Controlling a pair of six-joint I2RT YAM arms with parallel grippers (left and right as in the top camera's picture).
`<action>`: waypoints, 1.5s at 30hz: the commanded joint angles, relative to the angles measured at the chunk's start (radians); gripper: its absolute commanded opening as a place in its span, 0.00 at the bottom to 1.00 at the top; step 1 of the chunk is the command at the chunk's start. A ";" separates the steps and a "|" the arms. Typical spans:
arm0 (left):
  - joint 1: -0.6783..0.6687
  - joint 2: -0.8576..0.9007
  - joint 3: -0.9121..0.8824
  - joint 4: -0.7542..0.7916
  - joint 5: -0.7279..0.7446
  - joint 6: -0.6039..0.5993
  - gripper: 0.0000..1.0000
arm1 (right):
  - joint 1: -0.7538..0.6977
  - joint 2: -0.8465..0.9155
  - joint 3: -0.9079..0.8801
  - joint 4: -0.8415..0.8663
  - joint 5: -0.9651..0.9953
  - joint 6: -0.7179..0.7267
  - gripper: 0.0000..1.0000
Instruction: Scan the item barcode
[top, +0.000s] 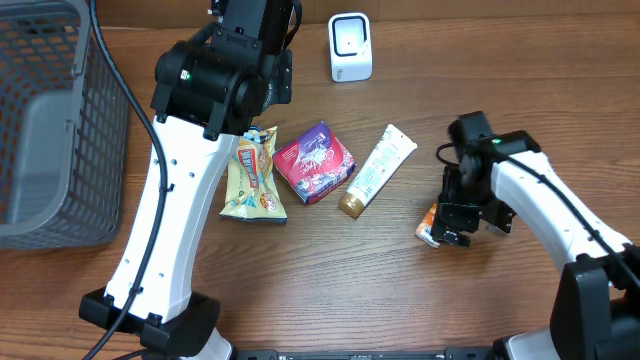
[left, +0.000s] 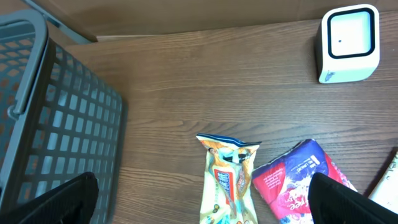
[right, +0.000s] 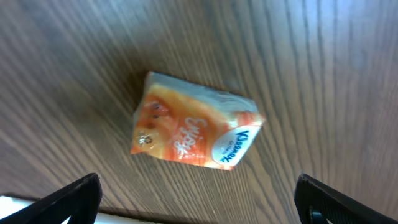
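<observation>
The right claw (right: 196, 190) hangs released, jaws wide, directly over a small orange tissue pack (right: 193, 127) lying flat on the table (right: 323, 74), with free wood all round. Its oval label reads Kleenex. The left claw (left: 202, 199), also spread and empty, hovers above a snack bag (left: 227, 180). A basket (left: 56, 124) is close on one side, a purple packet (left: 298, 180) on the other, and a white scanner (left: 348, 43) well beyond.

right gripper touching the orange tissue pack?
Apart. Right wrist view: the tissue pack lies between the open right gripper fingers, bare wood showing on both sides.
</observation>
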 joint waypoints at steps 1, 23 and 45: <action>0.003 -0.018 0.009 0.006 0.010 -0.013 1.00 | 0.027 -0.020 -0.004 -0.005 0.112 0.140 1.00; 0.003 -0.018 0.009 0.019 0.026 -0.014 1.00 | 0.028 -0.011 -0.240 0.290 -0.053 0.140 0.99; 0.003 -0.018 0.009 0.022 0.044 -0.013 1.00 | 0.028 -0.008 -0.285 0.319 -0.045 -0.073 0.64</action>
